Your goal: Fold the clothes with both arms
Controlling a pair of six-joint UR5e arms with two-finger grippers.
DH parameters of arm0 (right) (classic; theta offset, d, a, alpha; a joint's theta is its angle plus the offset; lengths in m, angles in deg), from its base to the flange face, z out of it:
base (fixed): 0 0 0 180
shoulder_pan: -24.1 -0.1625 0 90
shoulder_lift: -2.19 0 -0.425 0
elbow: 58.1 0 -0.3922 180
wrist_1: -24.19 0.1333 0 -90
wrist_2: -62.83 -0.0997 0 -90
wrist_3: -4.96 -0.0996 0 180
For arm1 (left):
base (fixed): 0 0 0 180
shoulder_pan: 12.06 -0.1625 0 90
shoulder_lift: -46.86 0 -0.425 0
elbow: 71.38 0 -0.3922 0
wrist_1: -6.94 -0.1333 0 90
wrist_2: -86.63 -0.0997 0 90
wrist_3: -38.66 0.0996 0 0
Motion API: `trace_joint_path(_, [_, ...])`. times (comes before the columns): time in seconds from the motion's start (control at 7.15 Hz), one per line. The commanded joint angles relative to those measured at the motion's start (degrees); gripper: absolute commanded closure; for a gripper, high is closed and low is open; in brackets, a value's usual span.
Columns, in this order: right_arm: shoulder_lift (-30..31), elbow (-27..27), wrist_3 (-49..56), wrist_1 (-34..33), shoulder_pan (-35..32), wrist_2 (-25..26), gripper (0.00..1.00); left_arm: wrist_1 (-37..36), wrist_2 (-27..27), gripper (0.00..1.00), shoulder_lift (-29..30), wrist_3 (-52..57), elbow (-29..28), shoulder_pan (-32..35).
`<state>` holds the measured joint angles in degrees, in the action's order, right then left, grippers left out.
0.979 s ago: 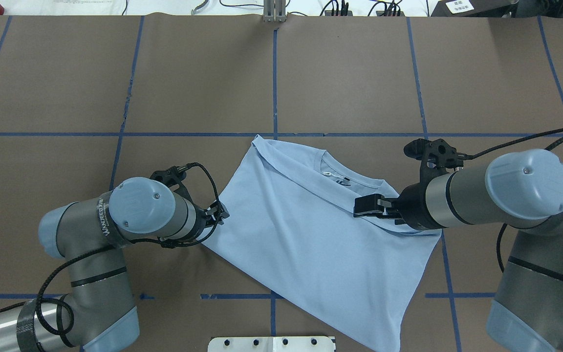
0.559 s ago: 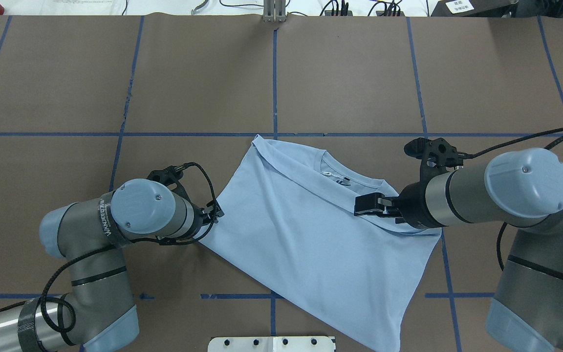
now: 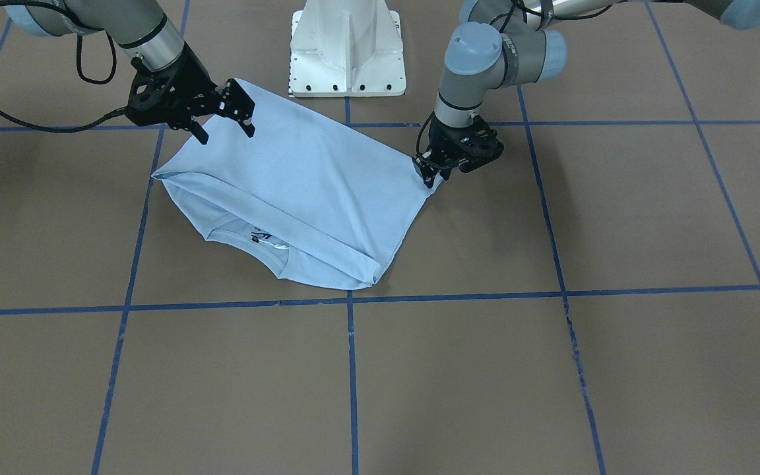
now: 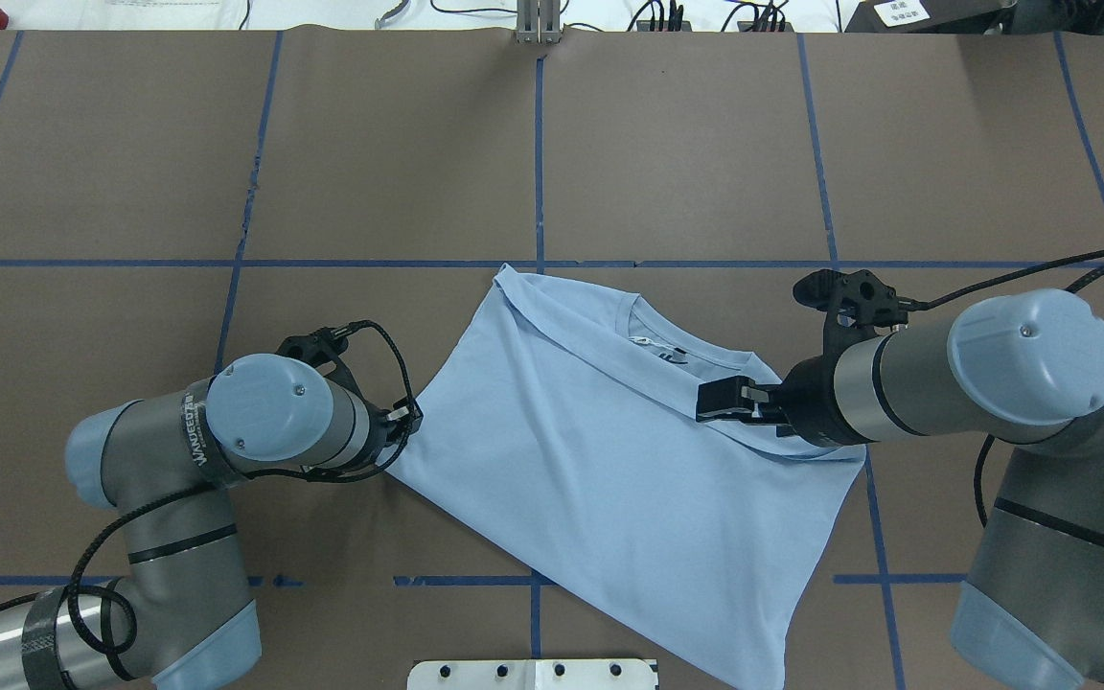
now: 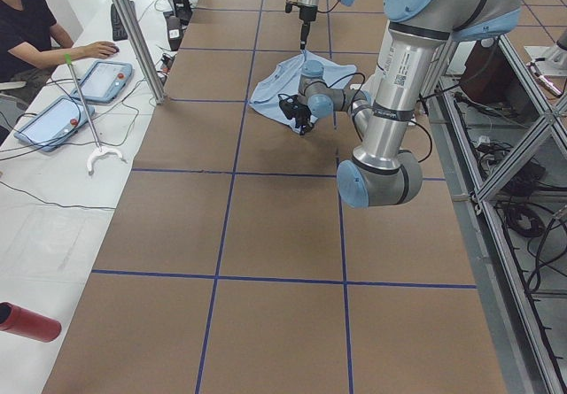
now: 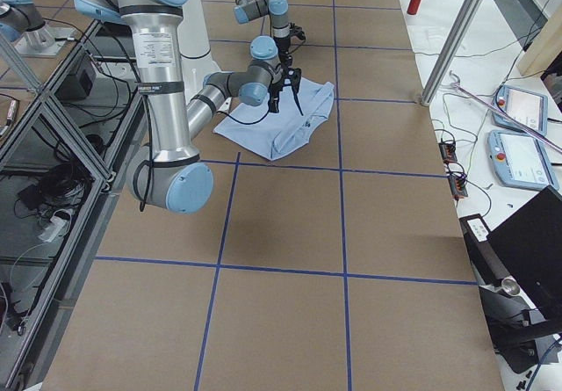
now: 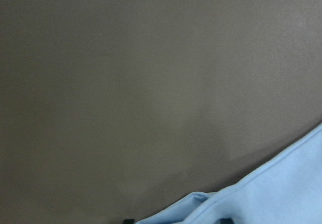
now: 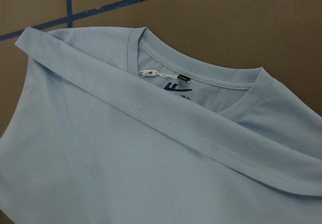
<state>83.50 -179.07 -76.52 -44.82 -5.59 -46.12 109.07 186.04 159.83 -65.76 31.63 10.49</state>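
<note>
Brown paper covers the whole table (image 4: 130, 144), taped off into big squares with blue tape lines (image 4: 539, 172). Pale blue T-shirt (image 4: 609, 479) is lying flat on the robot's half, roughly around the centre line and skewed at an angle to the grid. It's already folded over: a hemmed edge (image 8: 166, 118) runs diagonally across it just under the round neckline (image 8: 201, 78), and a little white tag (image 8: 151, 73) shows inside the collar.

Left arm (image 4: 264, 422) is low at the shirt's left corner. Left gripper (image 3: 429, 177) has its fingers still partly open at that corner, closing to pinch the fabric right at the tip, and the cloth looks drawn out toward it. The left wrist cam mostly shows bare table, with just a bit of bunched blue edge at the bottom.

Right arm (image 4: 993, 374) reaches in from the other side. Right gripper (image 3: 226, 132) has its 2 fingers spread apart with nothing between them, up over the shirt on the robot's right side of the neckline.

White ribbed pedestal base (image 3: 347, 46) sits at the robot's edge of the table, near 1 corner of the shirt. Off to the side, a person (image 5: 27, 22) sits at a white bench.
</note>
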Motion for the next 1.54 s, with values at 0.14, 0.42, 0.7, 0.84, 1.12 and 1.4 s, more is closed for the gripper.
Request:
trace_joint_path(0.14, [0.0, 0.0, 0.0, -0.2, -0.2, 0.0, 0.00, -1.6, 0.0, 0.84, 0.1, -0.1, 0.5, -0.1])
trace_joint_path(0.42, [0.0, 0.4, 0.0, -0.2, -0.5, 0.0, 0.00, -3.9, 0.1, 1.00, 0.6, -0.7, 2.0, -0.2])
trace_joint_path(0.7, [0.0, 0.7, 0.0, -0.2, -0.6, 0.1, 0.00, -3.9, 0.4, 1.00, 0.5, -0.6, 2.0, -0.2])
trace_joint_path(0.84, [0.0, 1.0, 0.0, -0.2, -0.5, 0.1, 0.00, -3.9, 0.4, 1.00, 0.4, -0.5, 1.8, -0.2])
trace_joint_path(1.12, [0.0, 1.3, 0.0, -0.2, -0.5, 0.2, 0.00, -4.3, 0.1, 1.00, 0.6, 0.3, 1.1, 2.2])
trace_joint_path(1.4, [0.0, 1.4, 0.0, -0.2, -0.6, 0.5, 0.00, -4.3, -0.1, 1.00, 3.9, 3.6, -3.4, 7.0])
